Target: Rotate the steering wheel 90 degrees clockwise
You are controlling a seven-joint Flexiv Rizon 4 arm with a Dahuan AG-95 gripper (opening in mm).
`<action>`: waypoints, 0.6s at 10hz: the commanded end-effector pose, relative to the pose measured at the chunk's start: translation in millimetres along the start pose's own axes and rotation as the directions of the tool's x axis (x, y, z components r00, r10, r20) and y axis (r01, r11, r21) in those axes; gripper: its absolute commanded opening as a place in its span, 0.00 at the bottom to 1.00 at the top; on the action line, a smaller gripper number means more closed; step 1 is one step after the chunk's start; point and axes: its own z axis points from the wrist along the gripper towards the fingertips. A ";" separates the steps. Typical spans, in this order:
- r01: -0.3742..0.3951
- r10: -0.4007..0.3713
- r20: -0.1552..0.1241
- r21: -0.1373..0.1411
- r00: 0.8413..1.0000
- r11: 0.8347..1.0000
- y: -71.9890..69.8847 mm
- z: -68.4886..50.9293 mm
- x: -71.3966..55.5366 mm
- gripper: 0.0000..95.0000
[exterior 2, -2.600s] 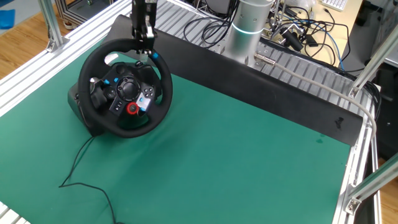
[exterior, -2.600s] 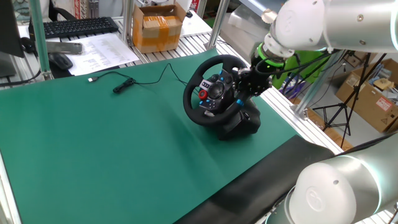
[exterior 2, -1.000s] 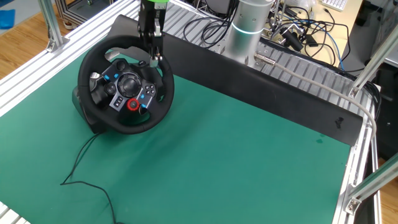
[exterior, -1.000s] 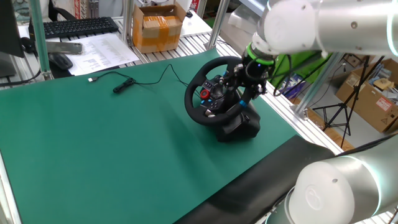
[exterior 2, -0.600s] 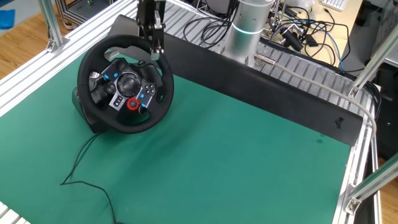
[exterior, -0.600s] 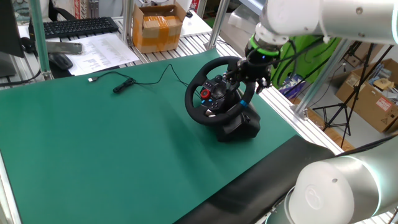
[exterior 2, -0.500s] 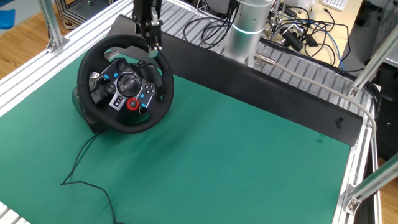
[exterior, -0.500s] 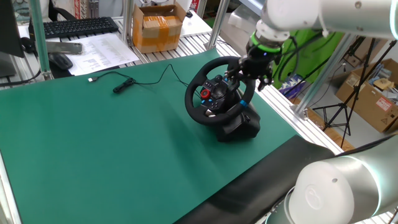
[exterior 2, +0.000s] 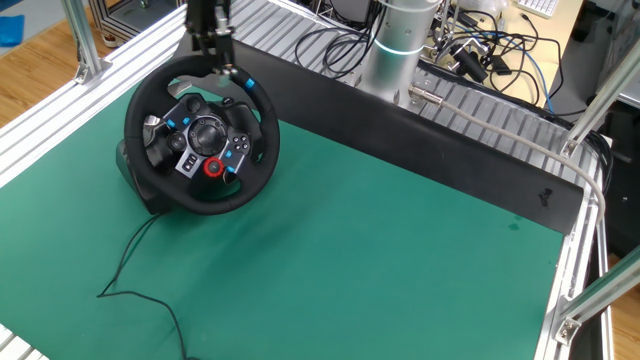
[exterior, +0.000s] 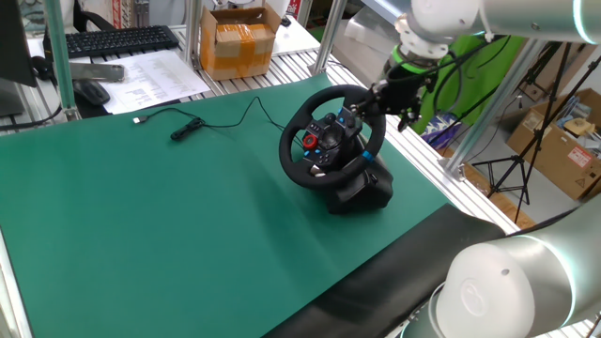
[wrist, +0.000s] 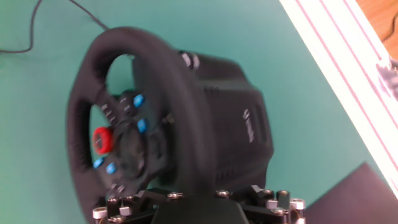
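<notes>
Steering wheel (exterior: 331,139) sits near the table's (exterior 2: 400,260) edge beside the arm's base. Your jaws appear released, hanging just above the rim's top, holding nothing. Judge the turn unfinished; lower to grip the rim again.

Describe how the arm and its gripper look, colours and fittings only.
The arm has rounded glossy white-grey shells, with a bright green ring at the wrist and black cables looping beside it. The gripper is small, black and boxy. In the hand view its base shows black plates studded with silver bolt heads.
</notes>
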 end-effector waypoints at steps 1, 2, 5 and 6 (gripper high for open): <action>-0.019 0.017 -0.027 -0.050 0.999 0.999 0.2 -0.7 0.7 0.40; -0.015 0.014 -0.028 -0.049 1.000 0.999 0.2 -0.7 0.7 0.00; 0.017 -0.018 -0.018 -0.036 1.000 0.999 0.5 0.6 1.1 0.00; 0.017 -0.017 -0.013 -0.033 1.000 0.999 0.7 1.6 2.2 0.00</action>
